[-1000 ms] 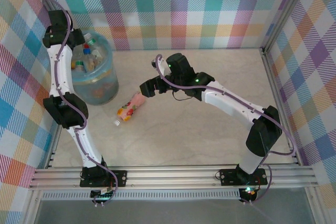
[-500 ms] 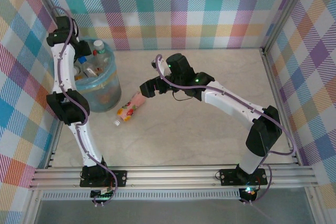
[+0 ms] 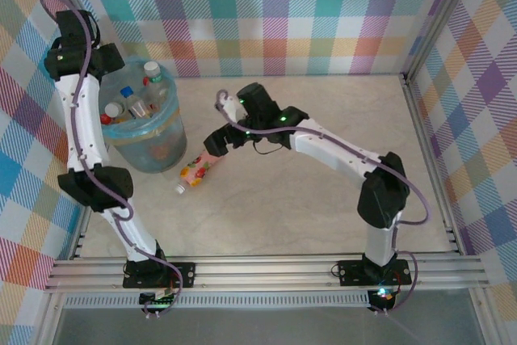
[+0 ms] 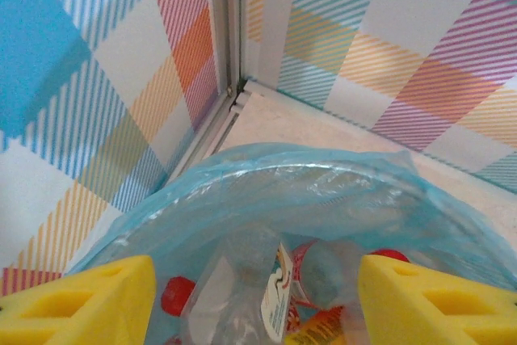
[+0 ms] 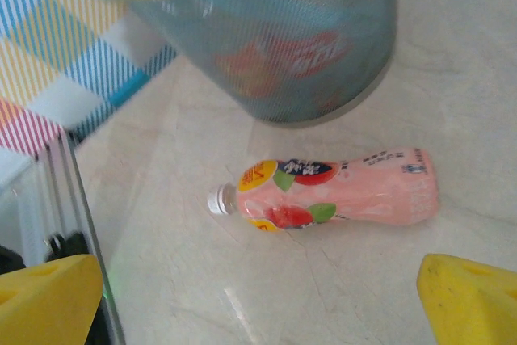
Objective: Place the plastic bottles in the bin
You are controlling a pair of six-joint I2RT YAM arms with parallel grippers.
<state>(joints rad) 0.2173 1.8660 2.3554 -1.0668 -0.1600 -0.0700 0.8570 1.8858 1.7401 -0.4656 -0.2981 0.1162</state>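
While a heap of plastic bottles (image 3: 133, 104) already sits inside the bin (image 3: 157, 147), one pink drink bottle (image 5: 339, 191) with a white cap and a fruit label lies on its side on the pale tabletop (image 3: 323, 216). It is just beside the bin's foot, apart from the mesh wall, and runs alongside the bin rather than pointing at it. The right gripper (image 3: 215, 143) hangs over the end of the bottle opposite its cap, just beside the bin. Its jaws are spread wide and hold nothing, and the wrist view places the bottle between the two yellow pads (image 5: 48, 300) and closer to the bin than they are. Above the bin's mouth the left gripper (image 4: 258, 300), jaws likewise apart and empty, looks down past the rim of the light-blue bag (image 4: 307, 169) onto red-capped bottles within. The step in hand appears to be the approach to this bottle, the one seen outside the bin. The next move calls for lowering the right gripper until its jaws straddle the bottle's body across its width, not along its length. The jaws must then close firmly enough that the smooth, round plastic does not roll or squirt free. A lift high enough to clear the bin's rim follows, and the left gripper over the opening may have to give way.
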